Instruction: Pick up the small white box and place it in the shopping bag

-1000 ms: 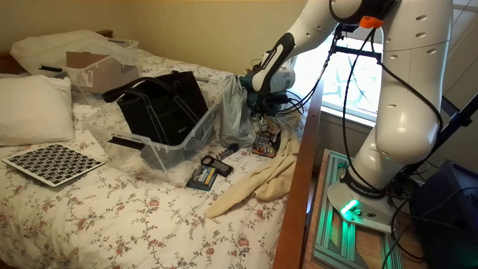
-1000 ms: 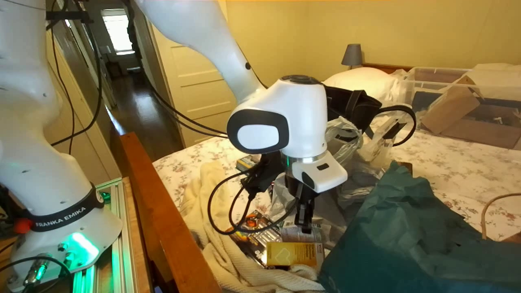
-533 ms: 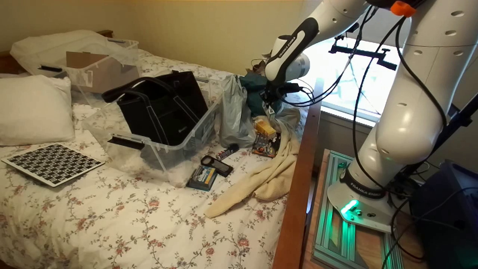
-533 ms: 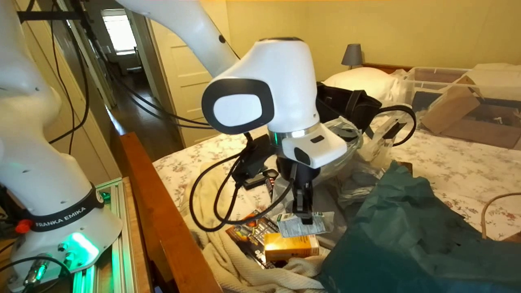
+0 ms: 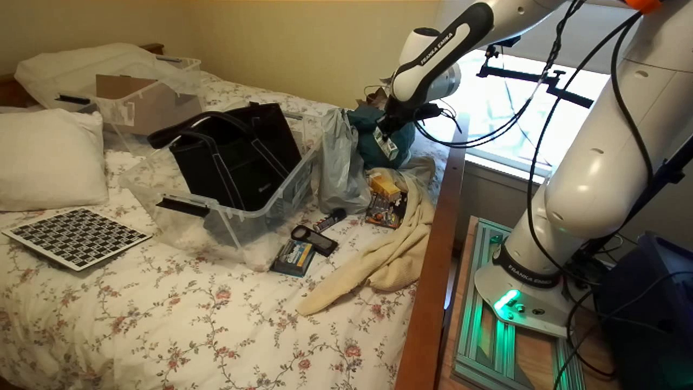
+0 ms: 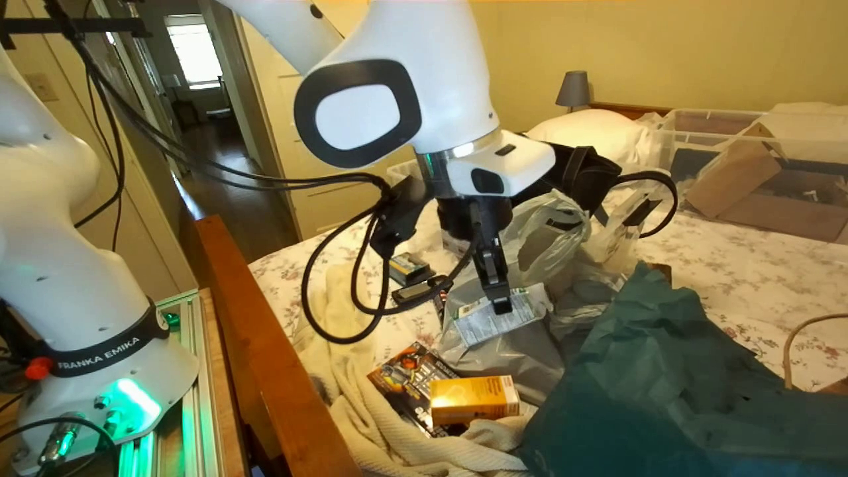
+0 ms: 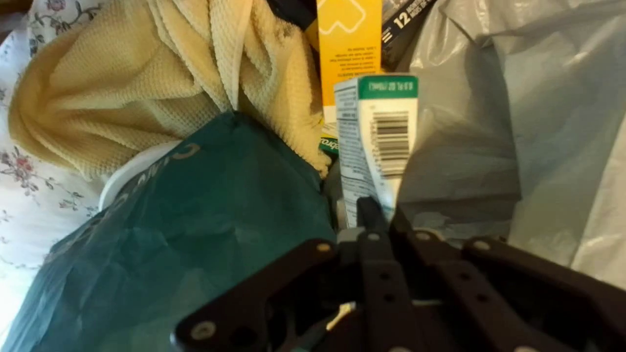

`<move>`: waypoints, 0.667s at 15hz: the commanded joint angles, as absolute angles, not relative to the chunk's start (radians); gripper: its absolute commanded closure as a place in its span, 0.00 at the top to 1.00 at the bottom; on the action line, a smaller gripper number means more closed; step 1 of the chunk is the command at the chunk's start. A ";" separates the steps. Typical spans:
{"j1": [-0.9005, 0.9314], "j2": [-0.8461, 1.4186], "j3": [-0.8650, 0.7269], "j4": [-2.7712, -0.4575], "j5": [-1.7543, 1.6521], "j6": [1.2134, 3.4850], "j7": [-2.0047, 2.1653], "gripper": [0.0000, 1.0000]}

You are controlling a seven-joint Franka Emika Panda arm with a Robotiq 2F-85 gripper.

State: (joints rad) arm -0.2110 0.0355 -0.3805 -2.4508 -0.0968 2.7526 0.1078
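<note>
Fingers (image 6: pixel 501 305) gripping box (image 6: pixel 480 326) aloft, tilted; height presumably for clearing tub (image 5: pixel 252 235) en route to black bag (image 5: pixel 235 157).

white box (image 7: pixel 374 142) aloft, black bag (image 5: pixel 243 162) aslant

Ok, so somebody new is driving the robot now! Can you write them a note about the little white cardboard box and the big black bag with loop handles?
Gripper: shut on the small white cardboard box with a green end, holding it in the air.
Shopping bag: the large black soft-sided bag with loop handles, tilted inside the clear plastic bin.
Done: box picked up.
Left: carry it to the black bag, put it in, let go.
</note>
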 commanded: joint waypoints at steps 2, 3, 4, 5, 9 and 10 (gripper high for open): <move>-0.237 -0.112 -0.327 -2.523 -0.151 2.727 0.014 0.01; -0.239 -0.131 -0.316 -2.527 -0.165 2.725 0.004 0.01; -0.240 -0.148 -0.305 -2.532 -0.171 2.726 -0.012 0.01; -0.238 -0.163 -0.294 -2.534 -0.179 2.729 -0.029 0.01; -0.216 -0.206 -0.259 -2.526 -0.152 2.737 -0.125 0.01; -0.208 -0.211 -0.251 -2.521 -0.145 2.739 -0.152 0.01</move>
